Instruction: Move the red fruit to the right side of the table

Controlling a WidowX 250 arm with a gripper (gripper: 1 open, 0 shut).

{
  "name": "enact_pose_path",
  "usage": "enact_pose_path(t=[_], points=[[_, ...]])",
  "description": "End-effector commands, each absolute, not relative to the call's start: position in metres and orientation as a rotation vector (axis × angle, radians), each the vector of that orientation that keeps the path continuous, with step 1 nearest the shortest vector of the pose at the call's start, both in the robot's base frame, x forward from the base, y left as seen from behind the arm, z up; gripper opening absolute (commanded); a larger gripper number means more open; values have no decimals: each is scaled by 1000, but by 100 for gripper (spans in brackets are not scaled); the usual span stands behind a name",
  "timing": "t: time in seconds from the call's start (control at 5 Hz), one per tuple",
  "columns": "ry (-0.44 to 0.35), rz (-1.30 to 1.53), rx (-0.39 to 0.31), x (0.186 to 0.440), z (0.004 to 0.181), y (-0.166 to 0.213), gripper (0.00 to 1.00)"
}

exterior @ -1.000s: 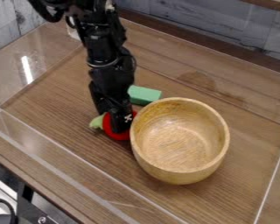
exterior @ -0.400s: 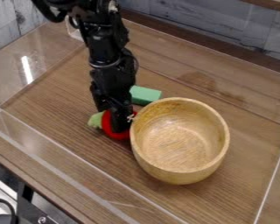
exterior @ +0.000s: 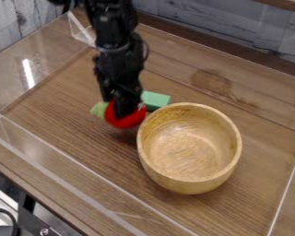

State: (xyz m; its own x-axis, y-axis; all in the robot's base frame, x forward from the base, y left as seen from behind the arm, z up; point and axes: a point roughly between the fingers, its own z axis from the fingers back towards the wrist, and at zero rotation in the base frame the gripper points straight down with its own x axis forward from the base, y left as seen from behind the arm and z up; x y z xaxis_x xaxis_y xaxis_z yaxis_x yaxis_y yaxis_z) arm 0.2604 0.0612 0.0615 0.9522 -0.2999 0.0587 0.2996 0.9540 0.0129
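We look down on a brown wood-grain table (exterior: 64, 138), the largest thing here, bordered by clear acrylic walls (exterior: 40, 198) along its near and left edges. Beyond its far edge runs a pale brick-patterned wall (exterior: 254, 41).

Next in size is the black robot arm (exterior: 110, 37), which comes down from the upper left of the view and points its tool straight at the tabletop.

A round wooden bowl (exterior: 190, 147) sits upright on the right half of the table, its hollow facing up; we see nothing inside it.

Just behind the bowl's left rim lies a flat green block (exterior: 157, 100), partly hidden by the arm.

The gripper (exterior: 121, 111) stands just left of the bowl, its black fingers drawn together around the red fruit (exterior: 123, 118). We see the fruit pinched between them and apparently raised a little off the wood, though the gap under it is hard to judge. The fruit's green leafy end (exterior: 100, 110) pokes out to the left. The fruit hangs near the middle of the table, close beside the bowl's left rim but not touching it.
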Motion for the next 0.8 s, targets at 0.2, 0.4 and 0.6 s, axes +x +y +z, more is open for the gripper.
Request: enact_pose_path(t=[0.2, 0.4, 0.6], points=[[-176, -289, 50, 310, 105, 26, 0], [-187, -267, 53, 332, 103, 4, 0], [-195, -268, 52, 350, 98, -9, 0]])
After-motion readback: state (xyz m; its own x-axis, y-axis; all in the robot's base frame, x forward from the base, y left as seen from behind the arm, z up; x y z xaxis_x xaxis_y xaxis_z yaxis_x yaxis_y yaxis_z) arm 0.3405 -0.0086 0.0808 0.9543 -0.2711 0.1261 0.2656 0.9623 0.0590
